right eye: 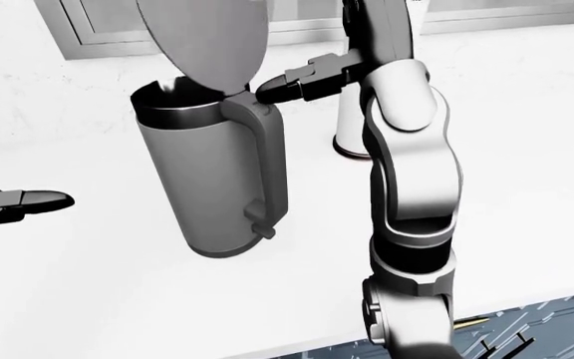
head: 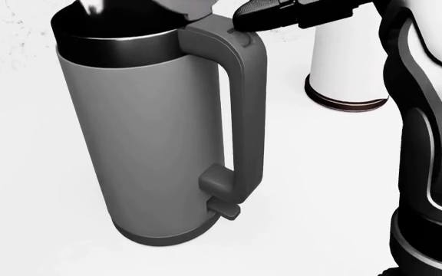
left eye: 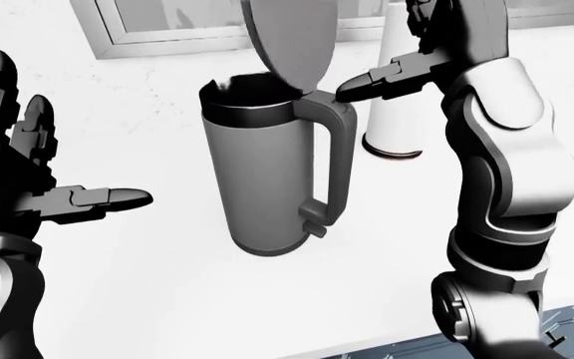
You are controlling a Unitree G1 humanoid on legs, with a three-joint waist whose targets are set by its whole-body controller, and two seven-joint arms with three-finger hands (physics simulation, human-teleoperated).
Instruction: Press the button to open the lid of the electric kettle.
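The tall grey metal electric kettle (left eye: pixel 267 176) stands mid-counter with its round lid (left eye: pixel 289 41) already up, so the right hand (left eye: pixel 396 75), fingers spread, should lift its fingertip (head: pixel 252 11) straight off the handle-top button (head: pixel 240 37); the left hand (left eye: pixel 28 172) hovers spread, well apart.

1. White bench (left eye: pixel 168 299), plain and pale, filling most of each view; its near edge crosses the bottom right of the left-eye view, with a dark patterned floor (left eye: pixel 566 329) below it.
2. Grey kettle (left eye: pixel 267 179) standing upright on the bench, handle turned to the view's right, lid (left eye: pixel 287 37) tipped up and open, dark rim showing.
3. White cylinder (left eye: pixel 395 90) with a dark band at its foot, also upright on the bench, just to the right of the kettle and higher in the view, apart from it.
4. Grey window frame (left eye: pixel 168 34) along the top, above the bench.
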